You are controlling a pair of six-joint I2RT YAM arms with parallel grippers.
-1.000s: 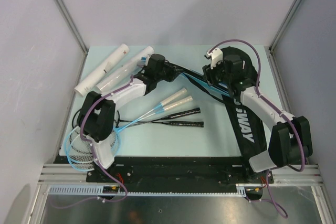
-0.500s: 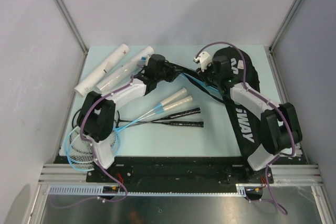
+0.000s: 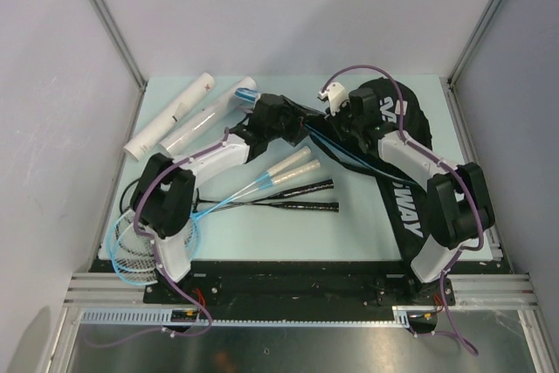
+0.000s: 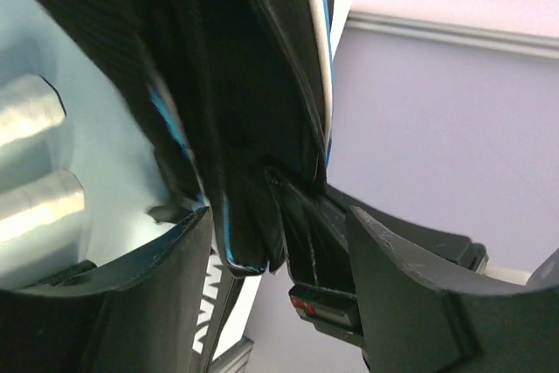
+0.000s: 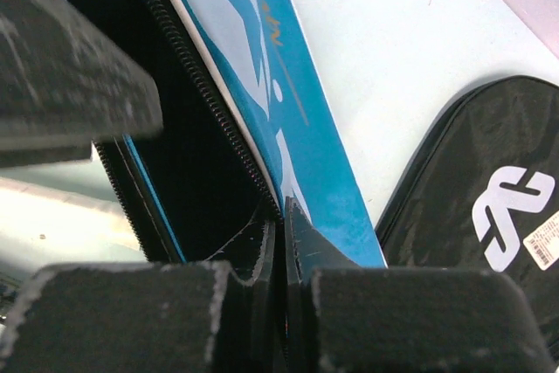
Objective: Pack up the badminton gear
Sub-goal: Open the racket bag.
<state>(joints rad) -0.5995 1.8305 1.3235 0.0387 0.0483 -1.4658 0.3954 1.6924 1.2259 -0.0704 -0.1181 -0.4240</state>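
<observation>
Top external: the bag (image 3: 403, 216) lies along the right side of the table (image 3: 262, 233), wide end at the back. Both arms meet at the opened mouth of a second, blue-and-black bag near back centre. The rackets (image 3: 293, 169) lie mid-table, handles toward the bag and heads at the near left. Two white tubes (image 3: 170, 115) sit back left, well apart from the right-hand bag.

Handling, our read: the bag is soft, light fabric and floppy, so its mouth likely won't stay open alone. The best hold is the stiffer zip (image 5: 188, 85) edge, one lip per gripper. The rackets look light, thin and stiff. We'd take them at the handle, since strings and frame could snag on the zip.

Grippers: the right gripper (image 5: 281, 272) is closed, pads pinching a thin lip of the blue-and-black bag just by the zip. The left gripper (image 4: 279, 220) has its jaws apart. The bag's dark edge hangs in the gap, and we can't tell whether it touches either finger. We judge it grips nothing.
</observation>
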